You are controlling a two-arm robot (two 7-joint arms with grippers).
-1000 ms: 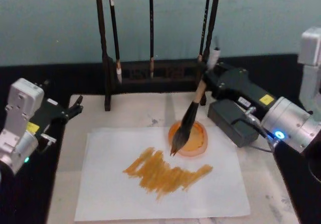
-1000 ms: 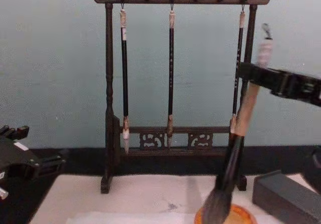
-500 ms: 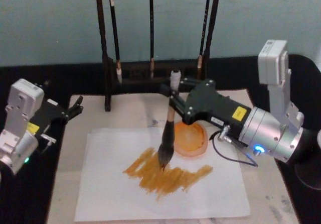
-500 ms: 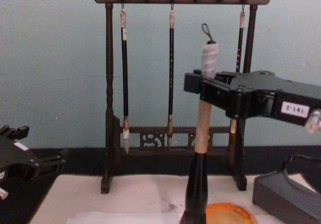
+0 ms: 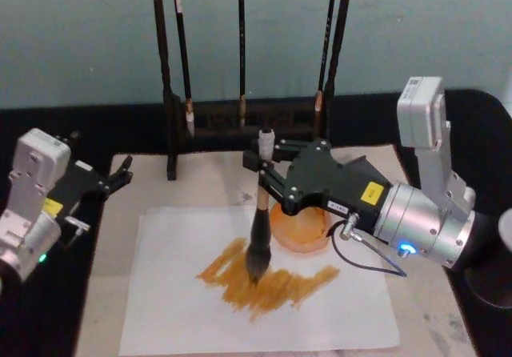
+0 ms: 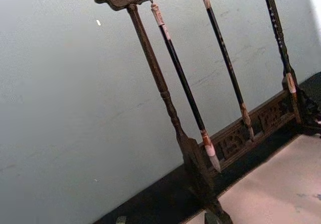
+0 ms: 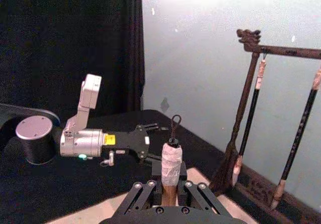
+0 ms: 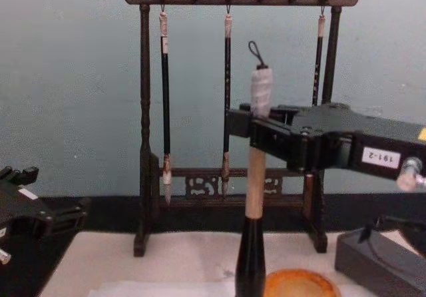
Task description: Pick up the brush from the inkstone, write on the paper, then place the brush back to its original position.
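Clamping the brush (image 5: pixel 260 217) in right gripper (image 5: pixel 263 165), shut on the pale tan handle just below the whitish wrapped end and dark loop. Standing near upright, black lower shaft down, dark bushy bristles just over the orange-brown strokes mid-paper (image 5: pixel 176 313), at 8 o'clock of the inkstone (image 5: pixel 310 233). Reads "191-2" on the white label (image 8: pixel 381 157) on the gripper body; yellow sticker (image 5: pixel 370 193) unreadable. Parked at 10 o'clock of the paper: left gripper (image 5: pixel 120 171).
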